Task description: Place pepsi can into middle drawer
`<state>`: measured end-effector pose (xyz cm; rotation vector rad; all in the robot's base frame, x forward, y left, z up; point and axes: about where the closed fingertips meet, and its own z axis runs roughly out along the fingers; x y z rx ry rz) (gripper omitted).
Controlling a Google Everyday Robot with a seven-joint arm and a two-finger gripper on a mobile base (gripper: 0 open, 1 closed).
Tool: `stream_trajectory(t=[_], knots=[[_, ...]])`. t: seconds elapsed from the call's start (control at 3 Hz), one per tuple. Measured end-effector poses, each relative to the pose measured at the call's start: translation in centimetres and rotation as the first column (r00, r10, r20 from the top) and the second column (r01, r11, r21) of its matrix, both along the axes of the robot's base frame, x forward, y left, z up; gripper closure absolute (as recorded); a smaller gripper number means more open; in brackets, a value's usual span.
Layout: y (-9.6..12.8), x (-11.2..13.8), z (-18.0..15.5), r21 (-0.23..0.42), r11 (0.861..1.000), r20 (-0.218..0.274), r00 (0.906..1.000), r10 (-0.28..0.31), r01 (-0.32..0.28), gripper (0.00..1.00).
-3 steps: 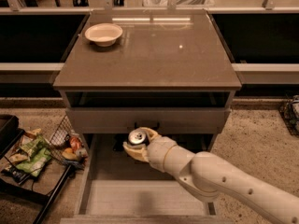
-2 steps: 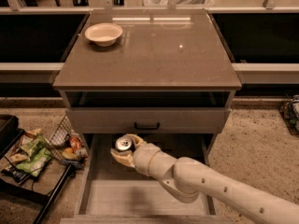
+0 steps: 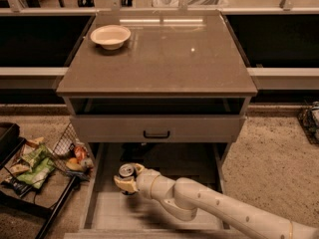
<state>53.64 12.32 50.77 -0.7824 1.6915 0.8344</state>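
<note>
**Ana:** Speckled beige floor (image 3: 279,153) filled the ground around everything, didn't it? What stood on it?

**Ben:** One big cabinet (image 3: 164,63) with a smooth brown top, set square in the middle. Dark shelving ran behind it on both sides.

**Ana:** And the drawer (image 3: 112,212)?

**Ben:** It was pulled well out at the bottom, toward the camera. It was a wide grey box with low side walls, and its floor was paler at the front. Above it sat a closed drawer front (image 3: 209,128).

**Ana:** Where was the arm (image 3: 224,210)?

**Ben:** It was white and jointed, and it came in from the lower right and slanted across the open drawer toward its left half.

**Ana:** Anything off to the side?

**Ben:** A black wire rack (image 3: 60,146) of snack bags stood on the floor to the left, just beside the cabinet. A white bowl (image 3: 110,36) rested on the back left corner of the top, well apart from the rest.

**Ana:** What about the gripper (image 3: 128,179)?

**Ben:** It was low inside the drawer's left half, about midway back. Its pale fingers were pinched around the can (image 3: 126,171).

**Ana:** So the can was where?

**Ben:** Upright in that grip, silver top showing, within the drawer's walls. I couldn't tell whether its base touched the drawer floor.

**Ana:** And the smallest thing?

**Ben:** A little black handle (image 3: 156,134), centred on the closed front.
</note>
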Motion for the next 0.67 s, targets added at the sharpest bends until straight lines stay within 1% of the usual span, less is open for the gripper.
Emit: stream_trajectory(t=[0.33,0.67], knots=[[-0.17,0.14,-1.01,-0.003,1.0,-0.013,0.9999,0.001,-0.001,1.0],[0.19,0.29,-1.46,0.012,0.999,0.017,0.9994,0.031,-0.031,1.0]])
